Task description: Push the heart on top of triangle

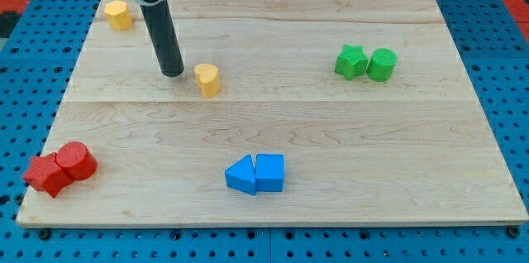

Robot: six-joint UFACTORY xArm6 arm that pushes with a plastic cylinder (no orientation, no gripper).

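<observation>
A yellow heart block point(207, 78) stands left of the board's middle. A blue triangle block point(241, 175) lies near the view's bottom centre, touching a blue cube point(269, 172) on its right. My tip point(172, 73) rests on the board just left of the yellow heart, a small gap apart. The dark rod rises from the tip toward the view's top.
A yellow hexagon-like block point(118, 15) sits at the top left. A green star point(351, 62) and a green cylinder point(382, 64) touch at the right. A red star point(48, 174) and a red cylinder point(76, 161) touch at the bottom left, on the wooden board point(331, 147).
</observation>
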